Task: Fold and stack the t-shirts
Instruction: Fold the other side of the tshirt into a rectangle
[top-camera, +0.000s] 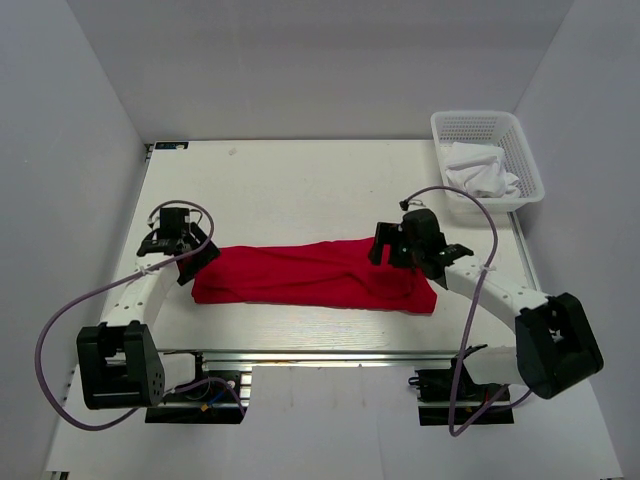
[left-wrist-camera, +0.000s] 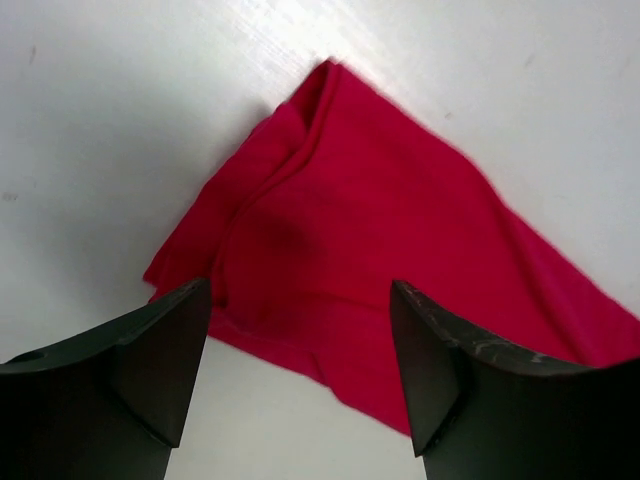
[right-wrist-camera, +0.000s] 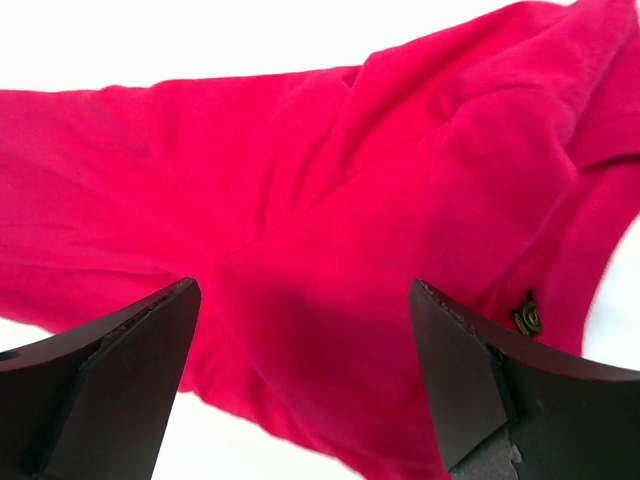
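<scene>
A bright red t-shirt (top-camera: 315, 275) lies folded into a long band across the middle of the white table. My left gripper (top-camera: 192, 262) is open and empty, just above the band's left end, which lies across the middle of the left wrist view (left-wrist-camera: 370, 250). My right gripper (top-camera: 385, 250) is open and empty, above the band's right part, where the red cloth (right-wrist-camera: 330, 210) lies wrinkled under the jaws. A small dark tag (right-wrist-camera: 527, 317) shows on the cloth near the right finger.
A white plastic basket (top-camera: 487, 158) with crumpled white cloth (top-camera: 480, 170) in it stands at the back right corner. White walls close in the table on three sides. Purple cables loop beside both arms.
</scene>
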